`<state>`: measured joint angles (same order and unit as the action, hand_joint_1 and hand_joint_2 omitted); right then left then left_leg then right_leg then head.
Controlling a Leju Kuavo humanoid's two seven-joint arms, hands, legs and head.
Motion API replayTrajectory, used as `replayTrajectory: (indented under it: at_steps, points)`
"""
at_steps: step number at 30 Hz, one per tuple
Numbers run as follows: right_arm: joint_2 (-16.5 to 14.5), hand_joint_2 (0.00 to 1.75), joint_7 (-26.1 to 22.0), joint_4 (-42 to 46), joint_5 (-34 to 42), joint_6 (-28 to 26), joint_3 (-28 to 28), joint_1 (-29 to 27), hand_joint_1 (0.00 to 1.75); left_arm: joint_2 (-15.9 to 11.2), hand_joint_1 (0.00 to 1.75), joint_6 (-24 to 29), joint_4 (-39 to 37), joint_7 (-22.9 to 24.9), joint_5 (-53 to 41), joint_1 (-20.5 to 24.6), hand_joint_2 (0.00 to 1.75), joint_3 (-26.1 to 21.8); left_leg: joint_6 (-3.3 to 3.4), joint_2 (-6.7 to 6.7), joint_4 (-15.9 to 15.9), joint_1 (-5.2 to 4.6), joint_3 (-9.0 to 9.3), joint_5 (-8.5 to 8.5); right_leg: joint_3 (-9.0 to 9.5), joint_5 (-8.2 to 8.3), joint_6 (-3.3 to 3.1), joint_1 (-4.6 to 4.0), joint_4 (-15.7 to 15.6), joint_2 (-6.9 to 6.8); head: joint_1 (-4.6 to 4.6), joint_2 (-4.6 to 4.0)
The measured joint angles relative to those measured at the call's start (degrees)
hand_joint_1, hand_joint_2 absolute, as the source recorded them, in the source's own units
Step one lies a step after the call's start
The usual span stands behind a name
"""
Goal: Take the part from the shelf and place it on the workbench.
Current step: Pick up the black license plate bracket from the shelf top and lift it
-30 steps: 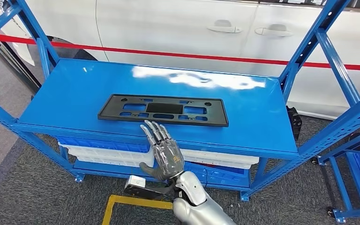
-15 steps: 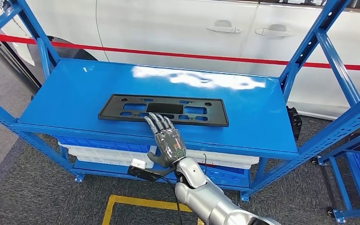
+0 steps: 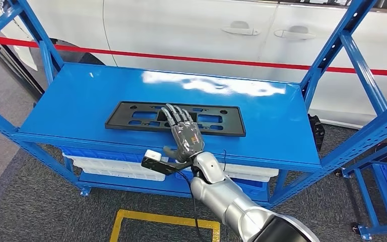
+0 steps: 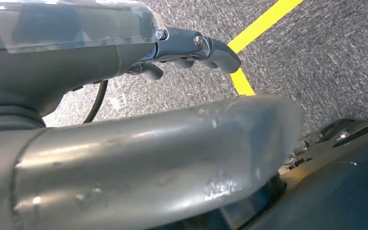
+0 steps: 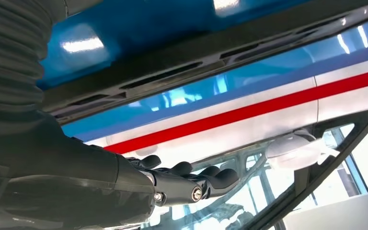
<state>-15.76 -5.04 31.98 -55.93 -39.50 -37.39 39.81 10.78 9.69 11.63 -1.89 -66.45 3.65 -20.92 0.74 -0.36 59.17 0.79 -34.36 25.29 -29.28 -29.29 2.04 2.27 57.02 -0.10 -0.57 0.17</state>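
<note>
You see the black flat part [image 3: 175,118] lying on the top of the blue shelf [image 3: 80,101], near the front edge. The right hand [image 3: 184,133] is stretched over the middle of the part; its fingers [image 3: 174,113] are straight and a little apart, and they hold nothing. The left hand [image 4: 191,48] hangs over the grey floor with a yellow line [image 4: 261,28], its fingers open and empty. Behind the shelf stands a white car [image 3: 206,30].

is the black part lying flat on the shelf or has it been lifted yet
Lying flat. The black part rests on the blue shelf; the right robot hand reaches over it with fingers spread, not gripping.
</note>
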Motion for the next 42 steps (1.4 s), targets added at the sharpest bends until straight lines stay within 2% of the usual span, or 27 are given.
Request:
replayTrajectory:
  at_steps: [8, 14, 20, 28, 33, 42]
  points:
    - [-0.2, 1.75, -1.46, 1.71, -1.95, -0.17, 2.13, 0.21, 0.0, 0.0, 0.0, 0.33, 0.0, -0.18, -0.02, 0.02, 0.0, 0.0, 0.0, 0.0, 0.0, 0.0, 0.0, 0.0, 0.01, 0.0, 0.0, 0.0, 0.0, 0.0, 0.01, 0.01]
    - [-0.33, 1.75, 0.28, 2.36, -2.89, 0.49, 2.72, 0.02, 0.0, 0.0, 0.0, 0.47, 0.0, -0.19, -0.21, -0.01, 0.0, -0.02, 0.0, 0.0, 0.0, 0.0, 0.0, 0.0, 0.0, 0.0, 0.0, 0.0, 0.0, 0.0, 0.01, 0.0]
    - [-0.37, 1.75, 2.38, -1.33, -3.27, 2.11, 2.72, -0.45, 0.0, 0.0, 0.0, 0.4, 0.0, -0.49, -0.59, -0.01, 0.0, -0.09, 0.0, -0.01, 0.0, 0.0, 0.0, 0.0, 0.0, 0.0, 0.0, 0.0, 0.0, 0.0, 0.01, 0.01]
    - [-0.37, 1.75, 1.92, -4.44, -2.72, 1.88, 2.72, -0.91, 0.0, 0.0, 0.0, -0.11, 0.0, -1.38, 0.19, -0.08, 0.0, -0.74, 0.0, 0.0, 0.0, 0.0, -0.01, 0.0, -0.01, 0.0, 0.0, 0.0, 0.0, 0.0, 0.0, 0.0]
    - [-0.5, 1.75, 1.08, -5.22, -2.58, 1.88, 2.72, -0.91, 0.0, -0.01, 0.0, -2.25, 0.0, -2.32, 1.6, -0.12, 0.0, -1.67, 0.0, 0.0, 0.01, -0.02, -0.01, 0.0, 0.0, 0.01, 0.0, 0.01, -0.02, 0.0, 0.0, 0.01]
    - [-1.19, 1.75, 0.68, -5.47, -2.58, 1.88, 2.72, -0.9, 0.0, -0.22, 0.0, -2.87, 0.0, -2.49, 1.63, -0.22, 0.0, -2.66, 0.07, -0.02, 0.09, -0.39, -0.06, 0.04, 0.01, 0.09, 0.13, 0.2, -0.18, -0.01, 0.0, 0.01]
